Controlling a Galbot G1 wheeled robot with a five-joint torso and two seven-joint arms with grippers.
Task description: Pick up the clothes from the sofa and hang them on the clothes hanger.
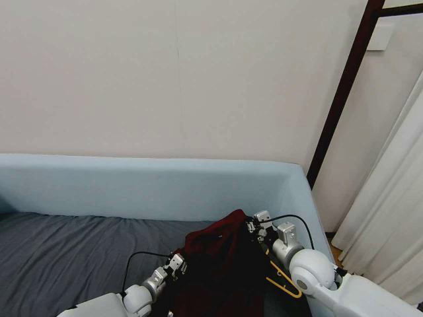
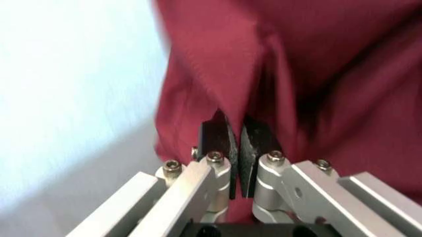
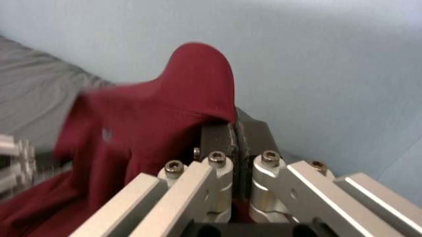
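presently, both arms hold one dark red garment (image 1: 221, 257) up over the grey seat of the sofa (image 1: 165, 188), near the sofa's right end and in front of its pale blue backrest; whether the lower cloth rests on the seat cannot be told. the left gripper (image 2: 238, 133) sits at the side of the cloth nearer the sofa's middle, its black pads pressed together with a fold of fabric pinched between them. the right gripper (image 3: 234, 131) sits at the side nearer the sofa's right end, its pads likewise pressed together on a raised edge of the cloth, which peaks above the fingertips. two grips set apart on the fabric probably serve to spread the garment and keep it from bunching into a heap. a yellow hanger (image 1: 281, 281) shows beside the cloth under the right arm, over the seat at the sofa's right end; whether it is threaded into the garment cannot be told. a dark upright pole (image 1: 340, 99) beyond the sofa's right end is likely part of the rack meant for hanging. judged from this, the pick-up is under way and the hanging is not yet done.
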